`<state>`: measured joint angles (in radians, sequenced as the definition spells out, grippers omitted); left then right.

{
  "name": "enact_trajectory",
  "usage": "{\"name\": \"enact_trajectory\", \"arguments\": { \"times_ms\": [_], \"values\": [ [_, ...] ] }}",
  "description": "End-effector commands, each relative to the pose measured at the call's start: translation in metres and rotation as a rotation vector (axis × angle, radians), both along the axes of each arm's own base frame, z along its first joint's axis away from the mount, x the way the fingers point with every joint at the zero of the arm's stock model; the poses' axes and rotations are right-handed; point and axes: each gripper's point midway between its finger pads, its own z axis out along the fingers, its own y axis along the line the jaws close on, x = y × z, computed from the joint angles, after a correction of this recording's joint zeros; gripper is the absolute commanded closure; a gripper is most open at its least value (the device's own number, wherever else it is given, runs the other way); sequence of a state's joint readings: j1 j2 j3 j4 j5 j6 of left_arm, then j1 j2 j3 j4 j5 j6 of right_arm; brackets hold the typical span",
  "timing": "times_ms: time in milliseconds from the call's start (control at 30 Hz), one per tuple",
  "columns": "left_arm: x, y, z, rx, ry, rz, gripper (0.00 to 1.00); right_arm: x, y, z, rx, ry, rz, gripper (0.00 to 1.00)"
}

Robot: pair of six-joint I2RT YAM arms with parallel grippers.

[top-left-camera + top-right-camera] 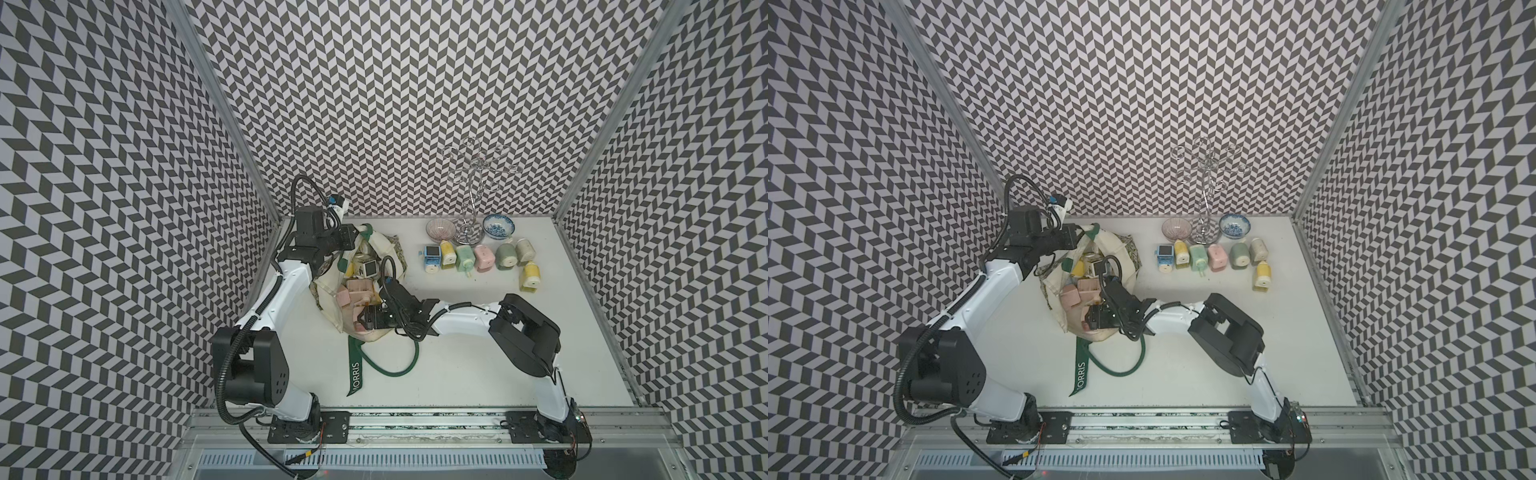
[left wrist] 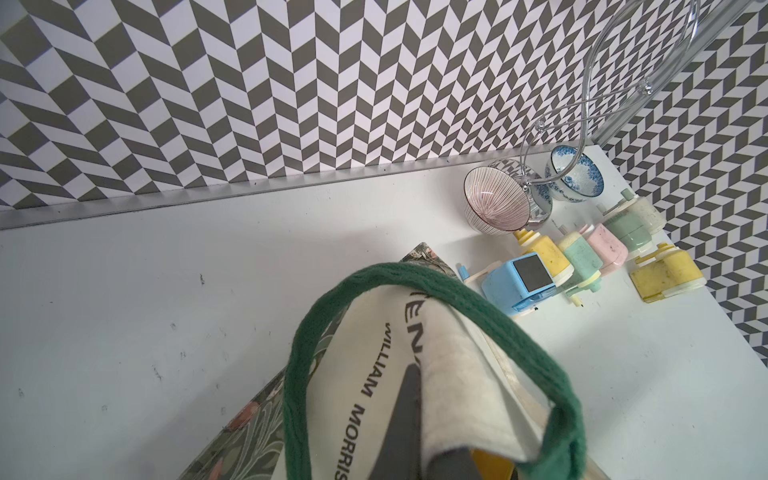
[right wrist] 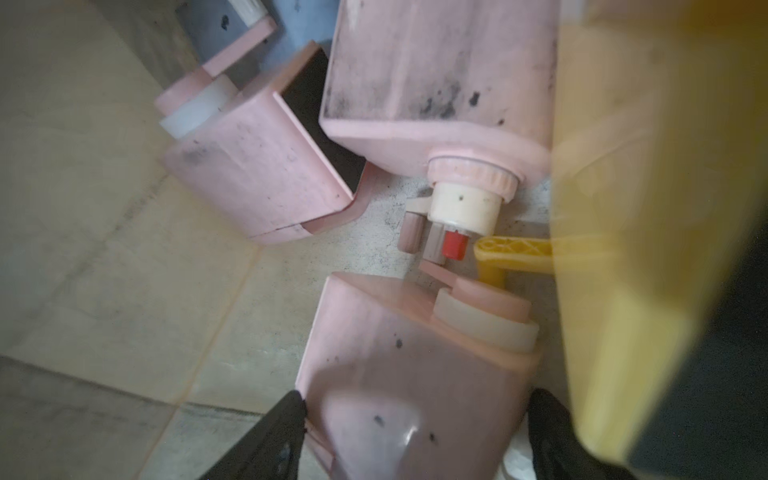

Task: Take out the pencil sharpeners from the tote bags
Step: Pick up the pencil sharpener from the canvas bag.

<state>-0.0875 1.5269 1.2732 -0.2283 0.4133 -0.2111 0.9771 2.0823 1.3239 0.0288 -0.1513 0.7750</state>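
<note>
Chevron walls [image 1: 374,104], canvas tote [image 2: 457,386] (blocky smudged pink sharpeners [image 3: 440,70])

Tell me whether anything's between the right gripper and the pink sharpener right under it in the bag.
Nothing visible. In the right wrist view the right gripper stands open with the nearest pink sharpener between its fingers. A yellow sharpener crowds beside one finger, and the left gripper pinches the tote bag rim.

Cream tote bag [image 1: 326,297] (dark green straps) lies open, holding pastel pencil sharpeners [image 1: 357,289]; seven more lie nearby on the table [image 1: 457,353].
</note>
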Motion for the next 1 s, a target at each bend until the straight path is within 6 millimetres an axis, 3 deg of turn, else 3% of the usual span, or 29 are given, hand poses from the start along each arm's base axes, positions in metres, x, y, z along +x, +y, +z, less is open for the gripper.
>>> {"name": "enact_trajectory", "arguments": {
  "times_ms": [0, 333, 700, 833, 967],
  "values": [
    [-0.001, 0.017, 0.02, 0.009, -0.057, 0.054, 1.0, -0.014, -0.014, -0.056, -0.116, 0.106, 0.025, 0.18],
    [-0.001, 0.016, 0.019, 0.014, -0.054, 0.051, 1.0, 0.008, 0.003, -0.05, -0.3, -0.062, 0.09, 0.19],
    [-0.002, 0.013, 0.019, 0.022, -0.055, 0.046, 1.0, 0.002, 0.007, -0.085, -0.313, -0.011, 0.121, 0.15],
    [-0.002, 0.014, 0.019, 0.026, -0.056, 0.049, 1.0, -0.001, 0.015, -0.081, -0.276, 0.008, 0.153, 0.15],
    [-0.003, 0.014, 0.019, 0.028, -0.057, 0.049, 1.0, 0.01, 0.022, -0.06, -0.277, -0.057, 0.172, 0.22]
  ]
}}
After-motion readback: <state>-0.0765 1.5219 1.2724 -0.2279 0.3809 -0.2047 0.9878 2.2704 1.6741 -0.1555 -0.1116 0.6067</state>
